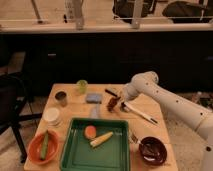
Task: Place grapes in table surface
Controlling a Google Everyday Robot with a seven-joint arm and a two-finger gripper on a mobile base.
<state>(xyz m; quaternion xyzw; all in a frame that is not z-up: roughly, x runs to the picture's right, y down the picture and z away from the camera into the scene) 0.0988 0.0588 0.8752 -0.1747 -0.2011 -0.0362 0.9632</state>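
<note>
The grapes (112,104), a small dark reddish-brown bunch, are at the back middle of the light tan wooden table surface (75,111), just right of the blue sponge (93,98). My gripper (116,100) reaches in from the right on a white arm and is right at the grapes, some way above the tabletop. Its tip hides part of the bunch. I cannot tell whether the grapes rest on the wood or hang in the gripper.
A green tray (75,159) at the front holds an orange fruit (90,131) and a yellow piece (101,139). A dark brown bowl (153,150) is front right, an orange bowl (44,146) front left. A white utensil (141,113), green cup (82,86), dark can (61,98) and white cup (51,116) stand around.
</note>
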